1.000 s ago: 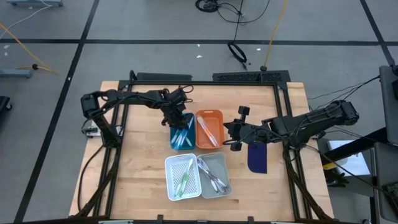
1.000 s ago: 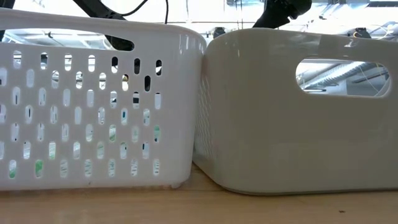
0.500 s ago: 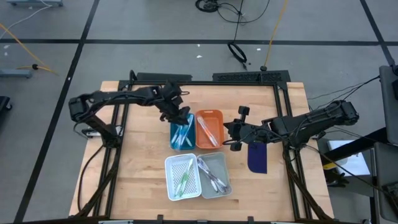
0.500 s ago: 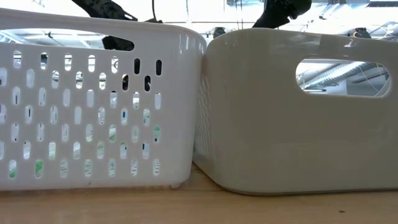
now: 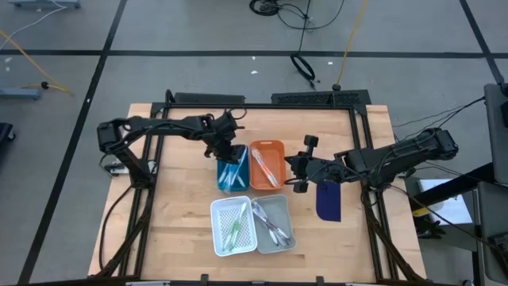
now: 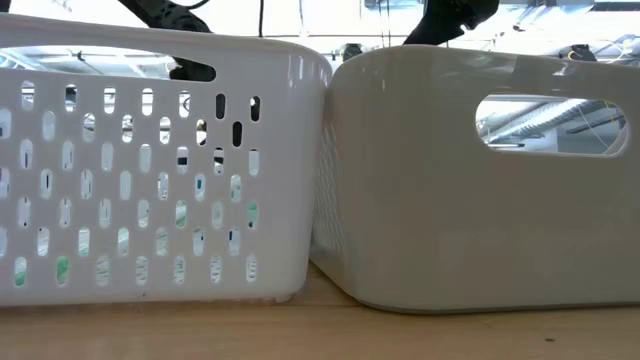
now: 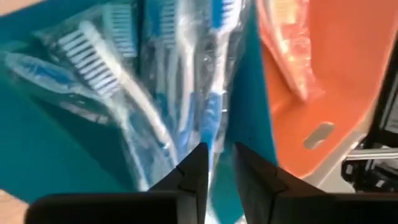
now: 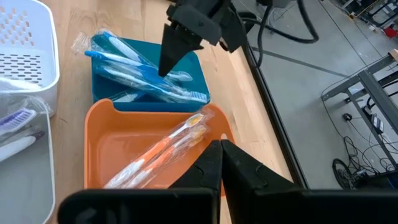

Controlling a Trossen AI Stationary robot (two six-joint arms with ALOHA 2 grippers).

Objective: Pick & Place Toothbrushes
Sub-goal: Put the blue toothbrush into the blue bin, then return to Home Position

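Right wrist view: trays of wrapped toothbrushes on a wooden table

Blue tray [image 8: 186, 78] holds blue toothbrushes [image 8: 140, 68], the left gripper [image 8: 168, 65] tip-down among them. Adjacent orange tray [image 8: 102, 140] holds orange toothbrushes [image 8: 165, 149]. White perforated tray [image 8: 25, 37] and grey tray [image 8: 28, 186] at one edge. Right gripper [image 8: 221, 146] in foreground, fingers pressed together.

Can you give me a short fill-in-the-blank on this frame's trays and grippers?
1. The left gripper reaches into the ___ tray.
2. The orange-handled toothbrushes lie in the ___ tray.
3. The right gripper is ___.

Missing words: blue; orange; shut
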